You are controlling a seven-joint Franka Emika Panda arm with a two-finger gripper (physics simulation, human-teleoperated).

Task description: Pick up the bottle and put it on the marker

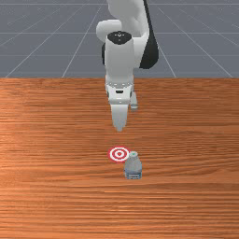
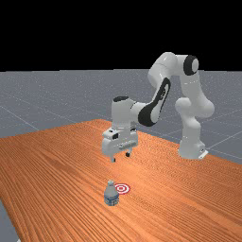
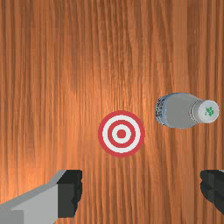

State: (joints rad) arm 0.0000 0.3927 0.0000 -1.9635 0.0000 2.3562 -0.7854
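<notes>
Orange-brown wooden counter (image 1: pixel 46 196): a grey, blue-banded, seemingly plastic bottle (image 1: pixel 133 168) stands just beside the round red-and-white marker (image 1: pixel 119 154); the white claw (image 2: pixel 120 157) gapes wide, empty, presumably to straddle it.

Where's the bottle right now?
In the front view, the bottle stands upright on the wooden table, just beside the red-and-white marker, toward the front view's right and nearer the camera.

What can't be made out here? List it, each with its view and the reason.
- Wrist view: the fine print on the bottle is too small to read.
- Far view: a bit of the marker's rim is hidden behind the bottle.
- Front view: the upper part of the arm is cut off by the top edge.
- Wrist view: the gripper has its fingers partly cut off by the picture's edges.
</notes>
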